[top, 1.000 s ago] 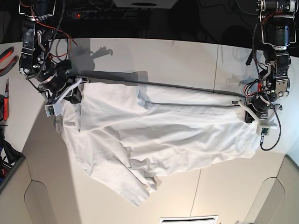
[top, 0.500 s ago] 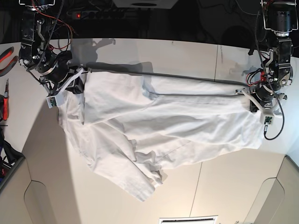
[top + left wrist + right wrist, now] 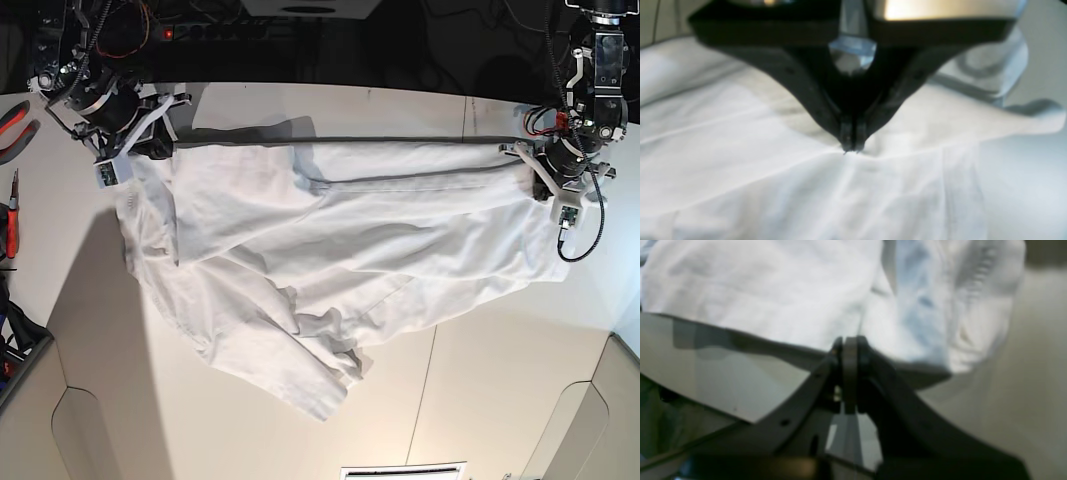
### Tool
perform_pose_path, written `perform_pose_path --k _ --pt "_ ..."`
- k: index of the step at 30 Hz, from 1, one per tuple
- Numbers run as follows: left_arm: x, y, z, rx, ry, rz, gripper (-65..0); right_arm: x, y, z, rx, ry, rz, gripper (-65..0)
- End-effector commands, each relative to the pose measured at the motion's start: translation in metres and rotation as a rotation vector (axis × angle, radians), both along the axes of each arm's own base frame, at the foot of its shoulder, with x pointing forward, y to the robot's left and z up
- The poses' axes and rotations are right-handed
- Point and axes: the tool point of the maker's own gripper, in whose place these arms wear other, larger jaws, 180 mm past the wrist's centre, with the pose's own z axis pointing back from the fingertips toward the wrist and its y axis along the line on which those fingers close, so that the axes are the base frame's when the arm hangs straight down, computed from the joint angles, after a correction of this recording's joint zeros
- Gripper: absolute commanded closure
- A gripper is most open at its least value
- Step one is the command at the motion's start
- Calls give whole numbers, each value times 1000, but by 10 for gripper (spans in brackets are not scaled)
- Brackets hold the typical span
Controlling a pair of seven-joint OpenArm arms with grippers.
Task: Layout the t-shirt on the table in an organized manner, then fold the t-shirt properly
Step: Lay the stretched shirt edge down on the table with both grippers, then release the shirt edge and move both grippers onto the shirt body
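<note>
The white t-shirt (image 3: 330, 240) hangs stretched between my two grippers over the table (image 3: 500, 390), its greyish hem (image 3: 340, 142) pulled taut near the far edge. The rest drapes wrinkled toward the front, with one corner (image 3: 320, 400) lying lowest. At the left of the base view my right gripper (image 3: 160, 140) is shut on one end of the hem. The right wrist view shows its fingertips (image 3: 848, 343) pinching the grey edge of the t-shirt (image 3: 773, 290). My left gripper (image 3: 535, 165) is shut on the other end. Its tips (image 3: 851, 146) bite the cloth of the t-shirt (image 3: 740, 166).
Red-handled pliers (image 3: 15, 120) and a screwdriver (image 3: 10, 215) lie on the table's left side. A power strip (image 3: 220, 30) sits behind the far edge. Rounded cut-outs (image 3: 90, 440) mark the table's front corners. A thin dark seam (image 3: 425, 400) crosses the tabletop.
Both grippers have moved toward the table's far edge with the hem stretched between them. The shirt has been dragged along, and its hanging part has slid a little to the right.
</note>
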Motion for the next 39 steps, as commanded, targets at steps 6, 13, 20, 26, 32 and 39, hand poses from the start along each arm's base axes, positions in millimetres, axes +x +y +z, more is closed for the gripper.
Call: perform_pose_path --k 6,13,20,26,32,39 --pt "13 27 25 32 -84 48 0 21 10 50 68 -155 3 0" --pt "63 49 82 19 -285 123 0 79 49 119 217 -381 48 0" --pt "108 40 120 -8 -396 72 -22 97 163 142 361 -427 234 0" --pt "128 47 123 -63 -406 90 -199 76 260 109 367 -318 460 0" --pt "145 43 88 -114 -290 42 -199 54 296 45 307 -145 572 0" --pt "158 17 64 -150 -198 -38 -199 31 289 -4 267 -2 577 0"
